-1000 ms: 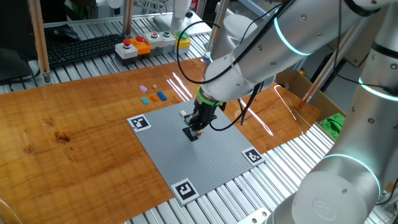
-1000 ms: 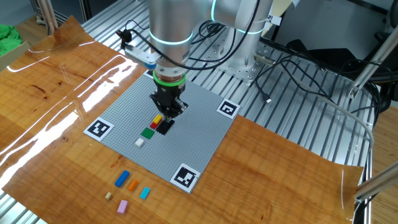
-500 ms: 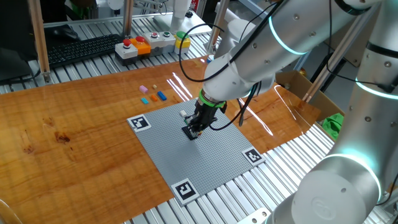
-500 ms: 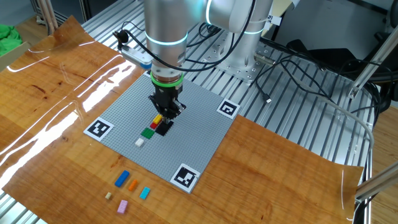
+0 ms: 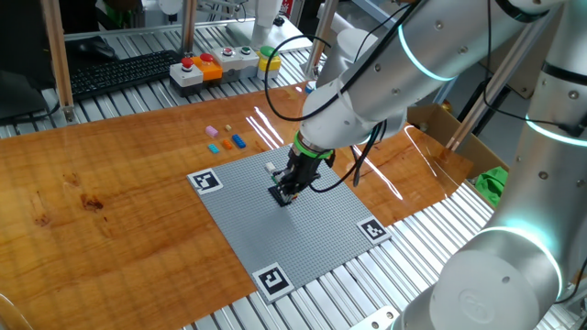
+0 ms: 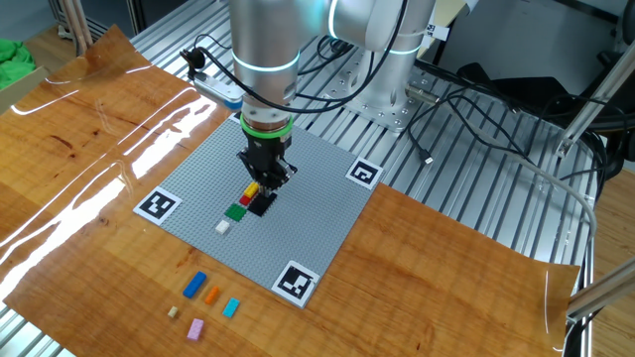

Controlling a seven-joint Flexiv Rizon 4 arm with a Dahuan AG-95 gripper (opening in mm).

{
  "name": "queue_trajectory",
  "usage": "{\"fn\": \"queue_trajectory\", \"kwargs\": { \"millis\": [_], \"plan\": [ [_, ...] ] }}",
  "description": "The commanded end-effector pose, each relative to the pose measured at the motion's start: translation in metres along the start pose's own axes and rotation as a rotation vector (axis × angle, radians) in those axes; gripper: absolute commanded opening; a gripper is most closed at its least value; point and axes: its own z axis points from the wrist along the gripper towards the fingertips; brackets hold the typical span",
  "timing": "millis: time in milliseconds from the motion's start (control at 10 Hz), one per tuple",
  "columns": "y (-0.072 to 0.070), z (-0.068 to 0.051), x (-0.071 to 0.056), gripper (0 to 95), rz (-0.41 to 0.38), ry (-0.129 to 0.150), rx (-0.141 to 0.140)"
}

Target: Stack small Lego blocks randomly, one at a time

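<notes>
My gripper (image 6: 265, 180) (image 5: 288, 187) is shut and points down at the grey baseplate (image 6: 308, 213). Its tips rest right at a little cluster of a yellow block (image 6: 251, 187), a red block (image 6: 247, 198) and a black block (image 6: 263, 204). Whether a block sits between the fingers I cannot make out. A green block (image 6: 235, 210) and a white block (image 6: 222, 226) lie on the plate just beside the cluster. Off the plate, on the wood, lie loose blue (image 6: 194, 285), orange (image 6: 211, 294), light blue (image 6: 231, 307) and pink (image 6: 195, 328) blocks, with the blue block (image 5: 239, 141) also in the first fixed view.
Square black-and-white markers (image 6: 159, 205) sit at the baseplate's corners. A box of big push buttons (image 5: 204, 69) and a keyboard (image 5: 119, 71) stand at the back of the table. Cables (image 6: 466, 109) trail over the metal slats beside the arm's base.
The arm leaned slightly between the earliest frames and half a second ago. Since then nothing has moved, and the gripper stays shut at the cluster.
</notes>
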Motion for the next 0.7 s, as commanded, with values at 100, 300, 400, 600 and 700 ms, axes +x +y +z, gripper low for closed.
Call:
{"fn": "queue_trajectory", "kwargs": {
  "millis": [100,300,400,600,700],
  "plan": [
    [0.0010,0.0034,0.0009,0.0,0.007,0.005,-0.002],
    [0.0013,0.0038,0.0008,0.0,0.011,0.003,0.000],
    [0.0019,0.0035,0.0006,0.0,0.012,0.004,0.000],
    [0.0033,0.0018,0.0006,0.0,0.015,0.009,0.003],
    [0.0038,0.0007,0.0005,0.0,0.015,0.011,0.003]
  ]
}}
